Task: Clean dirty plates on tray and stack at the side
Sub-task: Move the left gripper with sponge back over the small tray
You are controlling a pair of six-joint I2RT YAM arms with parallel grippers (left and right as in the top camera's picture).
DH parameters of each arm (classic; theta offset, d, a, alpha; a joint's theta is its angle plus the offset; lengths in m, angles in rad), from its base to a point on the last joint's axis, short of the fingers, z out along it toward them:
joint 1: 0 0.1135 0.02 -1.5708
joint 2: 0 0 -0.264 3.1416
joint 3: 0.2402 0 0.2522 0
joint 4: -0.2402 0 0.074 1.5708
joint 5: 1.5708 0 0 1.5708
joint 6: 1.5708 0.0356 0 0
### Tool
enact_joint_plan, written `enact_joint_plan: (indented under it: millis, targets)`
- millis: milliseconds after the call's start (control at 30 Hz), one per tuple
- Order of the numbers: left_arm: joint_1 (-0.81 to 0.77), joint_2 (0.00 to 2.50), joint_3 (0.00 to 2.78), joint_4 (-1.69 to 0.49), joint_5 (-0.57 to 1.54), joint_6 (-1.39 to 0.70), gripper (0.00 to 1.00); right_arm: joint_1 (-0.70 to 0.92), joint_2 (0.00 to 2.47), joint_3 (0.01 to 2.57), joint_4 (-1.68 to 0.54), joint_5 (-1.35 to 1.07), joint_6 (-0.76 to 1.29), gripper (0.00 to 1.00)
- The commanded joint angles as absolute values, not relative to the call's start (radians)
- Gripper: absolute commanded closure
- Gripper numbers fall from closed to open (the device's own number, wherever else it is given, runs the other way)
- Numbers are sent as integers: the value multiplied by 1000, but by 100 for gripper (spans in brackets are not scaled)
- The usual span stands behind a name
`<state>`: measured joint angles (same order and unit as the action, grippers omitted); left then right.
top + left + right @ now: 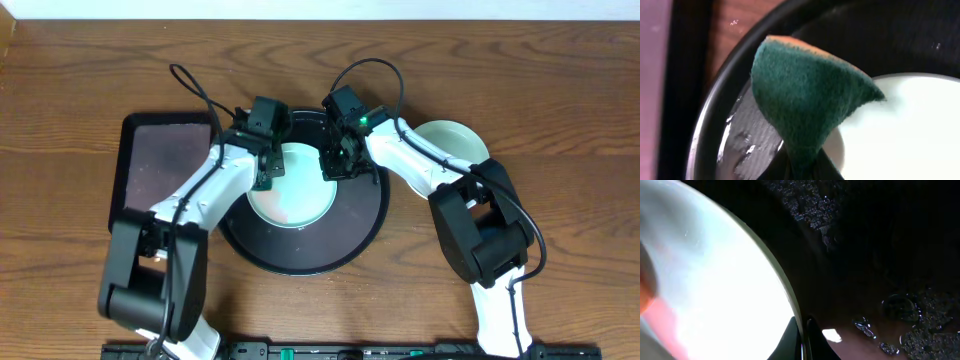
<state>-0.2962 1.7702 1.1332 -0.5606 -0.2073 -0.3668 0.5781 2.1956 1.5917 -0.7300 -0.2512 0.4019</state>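
The wooden table (560, 60) is carrying a round black tray (360, 225) at its middle, with a rectangular tray (165, 165) lying just beside it on the left. A mint plate (295, 195) showing a reddish smear is sitting inside the round tray, and a pale plate (452, 140) is resting on the table at the right. The left claw (268, 168) is pinching a teal sponge (805, 95) at the mint plate's edge. The right claw (335, 162) is shut on its rim.

Overhead looks down; both wrists crowd the plate (295, 195).
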Motion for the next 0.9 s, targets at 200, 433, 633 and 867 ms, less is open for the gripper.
enact_joint_plan:
  millis: [200,433,633,867]
  targets:
    - [-202,1536,1323,-900,-105,-380,93,583,2223,1563,-739,-238,383,99]
    - [-7,1426,1323,-964,-97,-379,93,585,2132,1578,-753,-159,313,99]
    - [108,1434,1317,-967,-97,-379,92,616,1977,1578,-775,129,312,99]
    - [140,1468,1313,-966,-97,-379,93,714,1829,1578,-786,465,226,99]
